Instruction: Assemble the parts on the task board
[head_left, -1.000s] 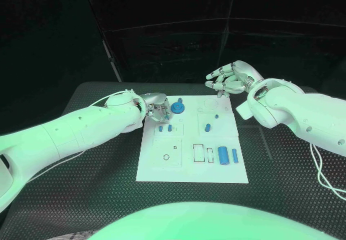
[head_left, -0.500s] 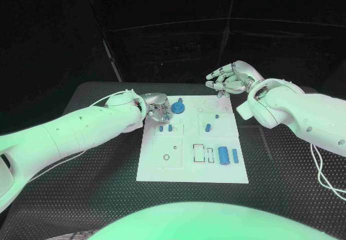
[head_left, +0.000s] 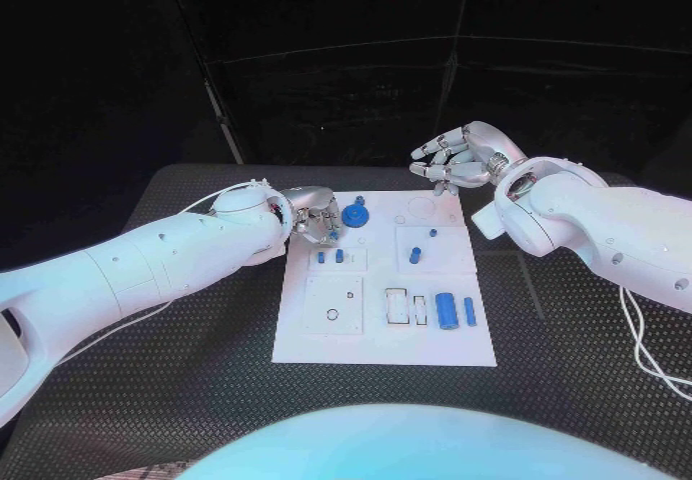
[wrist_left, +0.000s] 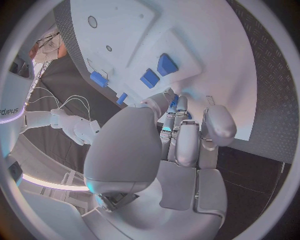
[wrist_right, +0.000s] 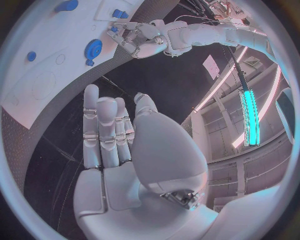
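Left hand (head_left: 315, 215) stays curled at task board (head_left: 378, 340) far-left corner, fingertips beside blue round part (head_left: 356, 214); can't tell if pinching anything. Right hand (head_left: 459, 158) stays slightly off far edge, fingers loosely apart, holding nothing. Other blue parts (head_left: 447, 311) unmoved on board. Little progress; insertion likely pending.

White task board (head_left: 378, 340), blue parts (head_left: 447, 311)
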